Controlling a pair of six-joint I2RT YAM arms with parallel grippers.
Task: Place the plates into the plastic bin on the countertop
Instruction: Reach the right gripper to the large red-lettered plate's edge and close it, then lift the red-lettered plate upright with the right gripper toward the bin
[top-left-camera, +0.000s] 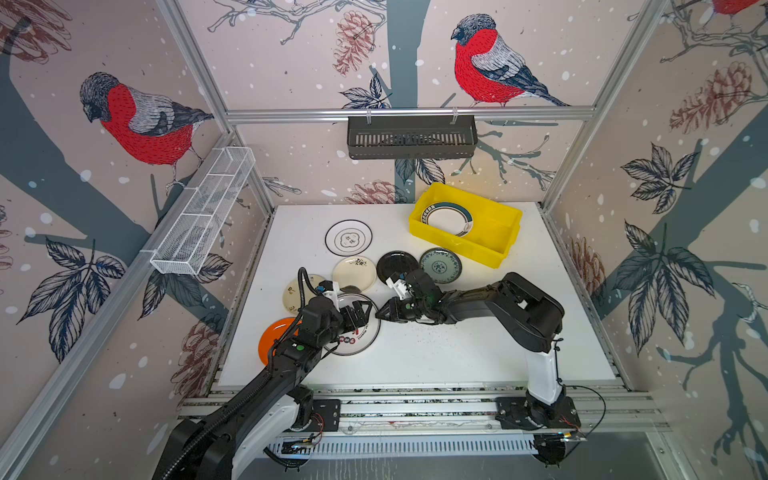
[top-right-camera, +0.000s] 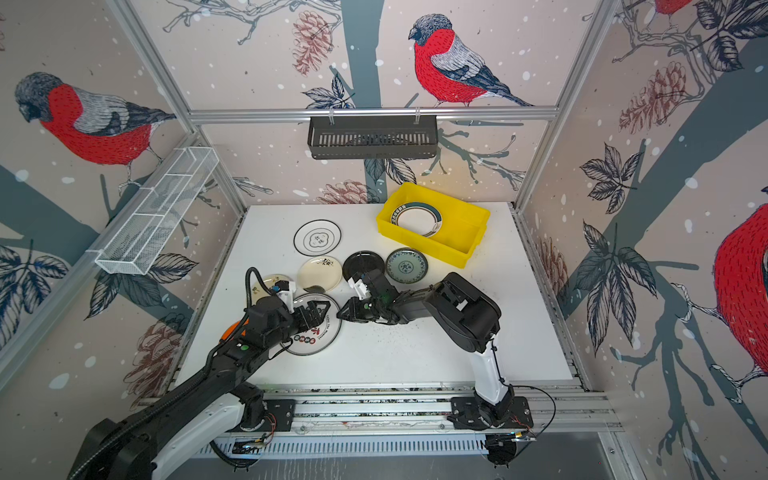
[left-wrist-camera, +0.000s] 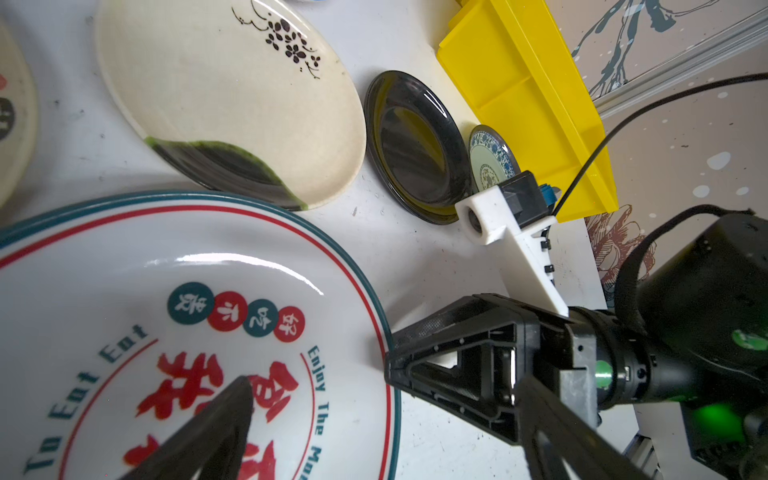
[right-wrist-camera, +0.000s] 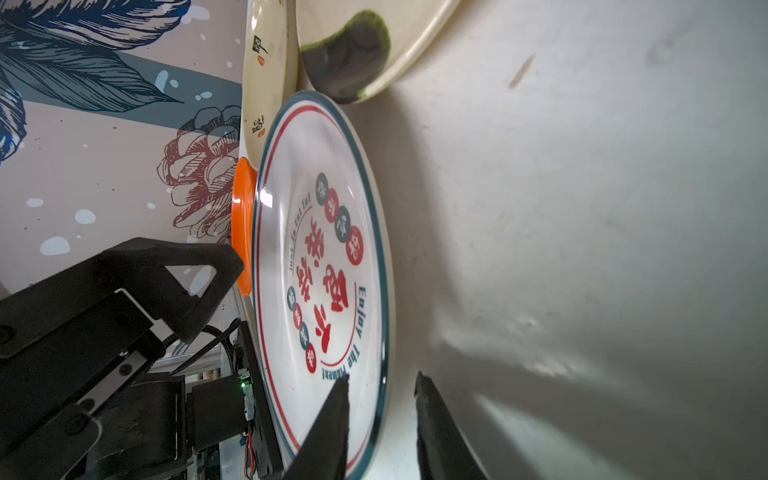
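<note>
A big white plate (top-left-camera: 358, 345) with red characters lies at the front left of the countertop (top-left-camera: 449, 357). My right gripper (right-wrist-camera: 381, 375) straddles its right rim: one finger over the inside, the other outside, a gap still showing. My left gripper (left-wrist-camera: 382, 382) hangs open over the same plate (left-wrist-camera: 187, 270). Behind it lie two cream plates (top-left-camera: 354, 272) (top-left-camera: 291, 293), a black plate (top-left-camera: 397, 264), a teal-patterned plate (top-left-camera: 441, 266) and a black-ringed white plate (top-left-camera: 348, 237). An orange plate (top-left-camera: 270, 338) is half hidden under my left arm. The yellow plastic bin (top-left-camera: 496, 247) at the back right holds one plate (top-left-camera: 449, 219).
A black slotted shelf (top-left-camera: 411, 137) hangs on the back rail. A white wire-mesh basket (top-left-camera: 203, 212) is fixed to the left wall. Aluminium rails (top-left-camera: 415, 405) with both arm bases run along the front edge. Fine dark specks dot the countertop in front of my right gripper.
</note>
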